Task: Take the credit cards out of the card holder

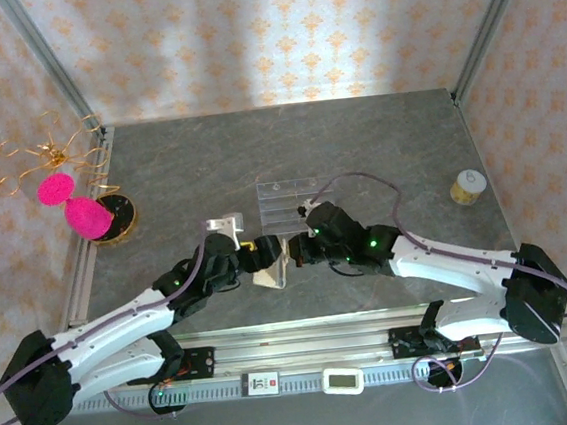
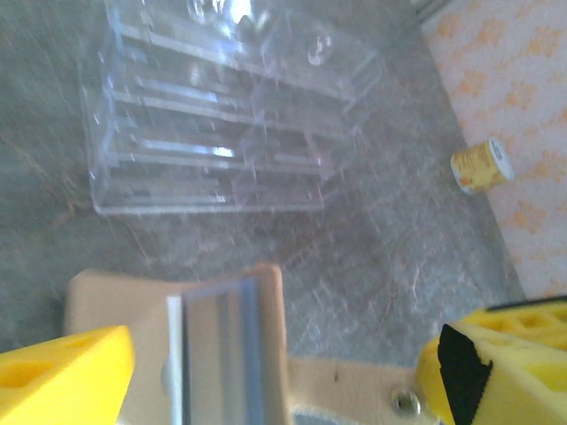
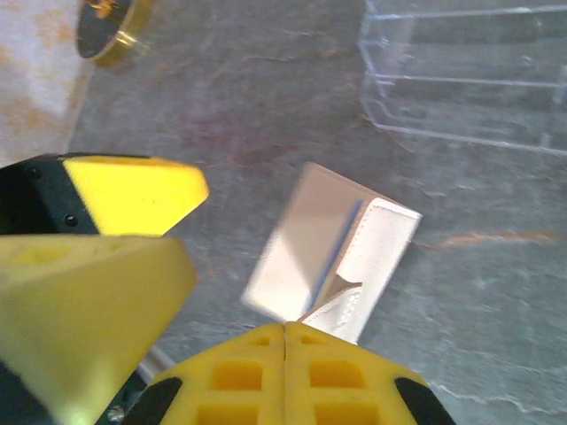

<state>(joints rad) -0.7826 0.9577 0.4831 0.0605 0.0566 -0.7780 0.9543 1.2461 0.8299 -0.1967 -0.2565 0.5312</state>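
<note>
Jaws first: on the right gripper (image 3: pixel 283 329) the two yellow fingers are pressed flat together. The pale flap of the beige-tan leather-like folding card holder (image 3: pixel 332 257) curls down into their tips, so I record a pinch on that flap edge. On the left gripper (image 2: pixel 283 359) the yellow fingers (image 2: pixel 62 376) stand wide apart, one to each side of the card holder, gripping nothing.

From the overhead camera I see the card holder towards the near edge of the grey marbled table (image 1: pixel 377 143), about midway across. It sits between the two grippers and appears propped at a tilt rather than lying flat. It is open: the left wrist camera shows a pale interior with a bluish panel (image 2: pixel 221 345). A tan snap tab (image 2: pixel 403 403) runs towards the right-hand finger. What its pockets hold I cannot tell.

I note a clear acrylic slotted tray (image 2: pixel 213 115) lying just beyond the card holder, apart from it. A small yellow roll (image 2: pixel 481 165) stands well off, near the table's right edge. Pink knitted shapes on a gold wire stand (image 1: pixel 77 207) sit at the left edge.
</note>
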